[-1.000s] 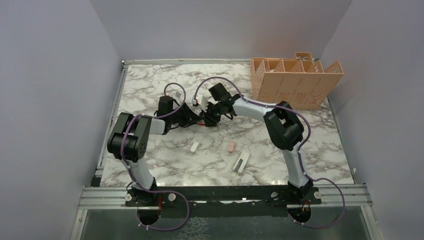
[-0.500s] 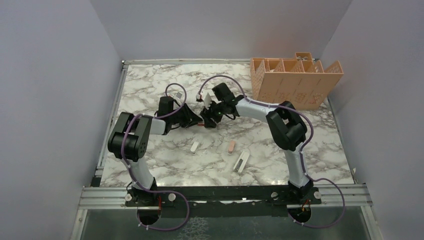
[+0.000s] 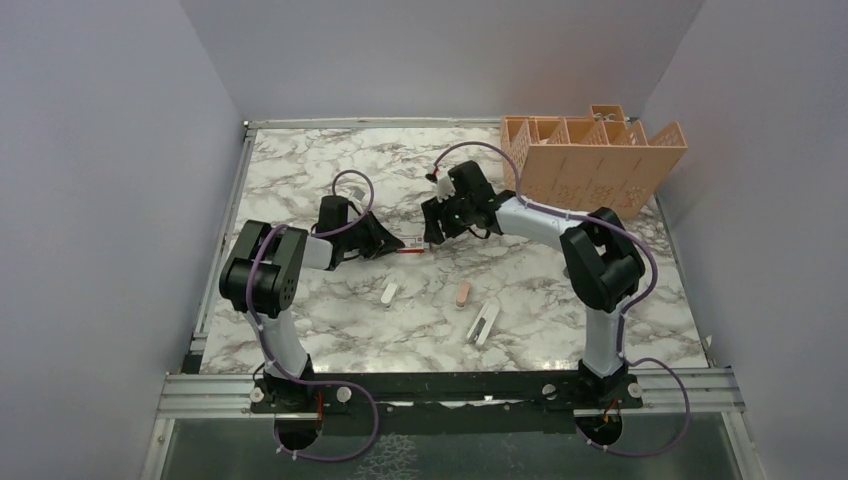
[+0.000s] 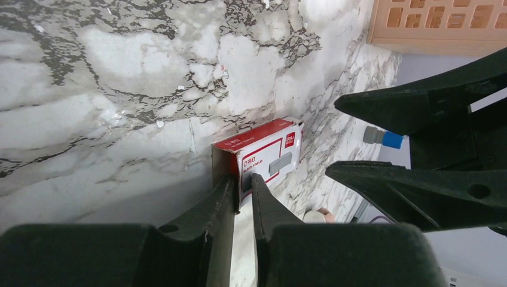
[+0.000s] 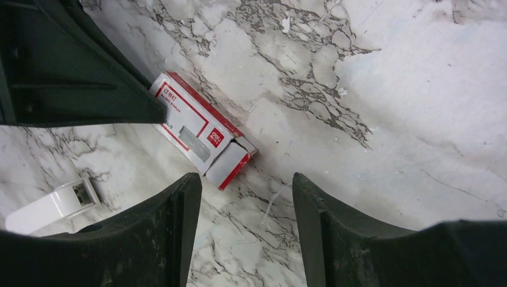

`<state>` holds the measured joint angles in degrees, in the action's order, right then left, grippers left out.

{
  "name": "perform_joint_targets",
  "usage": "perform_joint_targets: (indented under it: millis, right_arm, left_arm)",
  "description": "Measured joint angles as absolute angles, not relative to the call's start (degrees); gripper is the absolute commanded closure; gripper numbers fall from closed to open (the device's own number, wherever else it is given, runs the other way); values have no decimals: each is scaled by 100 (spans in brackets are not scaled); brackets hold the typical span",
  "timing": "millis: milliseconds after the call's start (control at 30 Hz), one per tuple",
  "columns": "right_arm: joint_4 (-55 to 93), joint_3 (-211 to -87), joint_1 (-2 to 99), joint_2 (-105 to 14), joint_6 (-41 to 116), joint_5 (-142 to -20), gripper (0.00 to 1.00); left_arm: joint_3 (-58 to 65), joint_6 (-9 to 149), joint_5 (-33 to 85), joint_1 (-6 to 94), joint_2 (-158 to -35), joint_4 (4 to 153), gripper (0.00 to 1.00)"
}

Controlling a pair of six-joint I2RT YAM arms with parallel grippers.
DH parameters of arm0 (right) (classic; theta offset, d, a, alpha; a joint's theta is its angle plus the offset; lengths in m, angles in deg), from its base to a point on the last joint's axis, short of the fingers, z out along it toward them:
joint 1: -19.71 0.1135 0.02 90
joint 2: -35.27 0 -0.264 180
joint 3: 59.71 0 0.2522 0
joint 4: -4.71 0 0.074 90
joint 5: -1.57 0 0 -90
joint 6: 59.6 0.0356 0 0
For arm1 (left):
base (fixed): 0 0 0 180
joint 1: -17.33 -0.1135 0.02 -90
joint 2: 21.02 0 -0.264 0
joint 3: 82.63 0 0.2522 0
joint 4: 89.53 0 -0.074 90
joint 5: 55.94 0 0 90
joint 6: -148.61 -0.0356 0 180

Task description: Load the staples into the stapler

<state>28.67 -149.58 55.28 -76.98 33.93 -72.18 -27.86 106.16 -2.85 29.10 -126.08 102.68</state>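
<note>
The small red-and-white staple box (image 3: pixel 412 247) lies on the marble table (image 3: pixel 330 170). It also shows in the left wrist view (image 4: pixel 263 152) and the right wrist view (image 5: pixel 197 134). My left gripper (image 3: pixel 388 241) (image 4: pixel 242 181) is shut on the box's near end. My right gripper (image 3: pixel 434 232) (image 5: pixel 245 179) is open and empty, just right of the box and apart from it. The box's end flap (image 5: pixel 230 162) stands open. No staple strips or grey tray show. A white stapler (image 3: pixel 485 323) lies open nearer the front.
A small white piece (image 3: pixel 390 294) and a pinkish piece (image 3: pixel 461 295) lie in front of the box. A small blue cylinder (image 4: pixel 382 139) lies beyond it. A peach slotted organizer (image 3: pixel 590 165) stands at the back right. Grey walls enclose the table.
My right gripper has let go of the box and drawn back to the right, jaws open. The box now rests on the table in my left gripper.
</note>
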Motion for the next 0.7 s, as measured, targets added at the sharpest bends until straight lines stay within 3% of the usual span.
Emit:
perform_joint_targets:
  millis: [300, 700]
  right_arm:
    - [3004, -15275, 5528, -8131, 3660, -7172, 39]
    - [3358, -15385, 5535, -8218, 3748, -7369, 52]
  left_arm:
    - [-2766, 10618, -375, 2910, -12658, 10349, 91]
    - [-2740, 10618, -412, 2907, -12700, 10371, 92]
